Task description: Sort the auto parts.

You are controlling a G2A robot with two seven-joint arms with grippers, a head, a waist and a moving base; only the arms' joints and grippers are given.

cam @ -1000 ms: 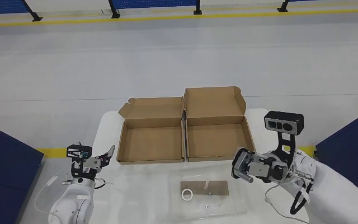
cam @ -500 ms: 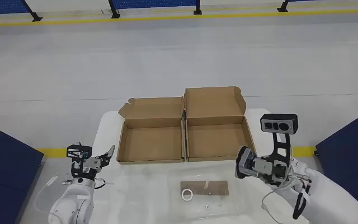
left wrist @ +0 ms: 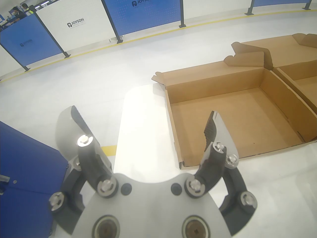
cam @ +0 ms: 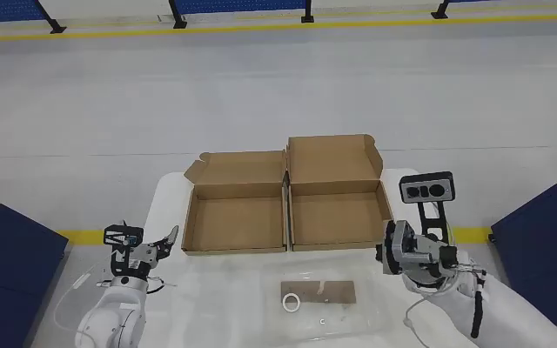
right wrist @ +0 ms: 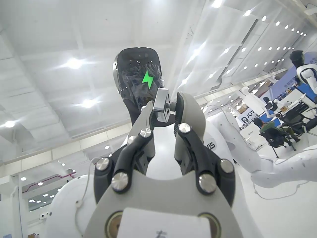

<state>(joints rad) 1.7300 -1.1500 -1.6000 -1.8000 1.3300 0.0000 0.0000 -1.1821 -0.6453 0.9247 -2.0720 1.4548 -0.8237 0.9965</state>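
Observation:
My right gripper (right wrist: 164, 111) points up, away from the table, and is shut on a small metal block with a bolt (right wrist: 161, 108). In the top view the right gripper (cam: 393, 249) hangs at the table's right side, just in front of the right cardboard box (cam: 335, 217). My left gripper (left wrist: 143, 115) is open with nothing between its fingers; it sits low at the table's left edge, aimed at the left cardboard box (left wrist: 235, 125). From above, the left gripper (cam: 150, 249) is beside the left box (cam: 235, 224). Both boxes hold nothing.
A clear plastic bag (cam: 344, 315) lies at the table's front middle, with a white ring (cam: 291, 302) and a brown strip (cam: 318, 292) on it. The box lids stand open at the far side. White tabletop (cam: 218, 287) stretches between the left gripper and the bag.
The right arm has swung to the right and turned its wrist, carrying the metal block with it. The left arm has kept still.

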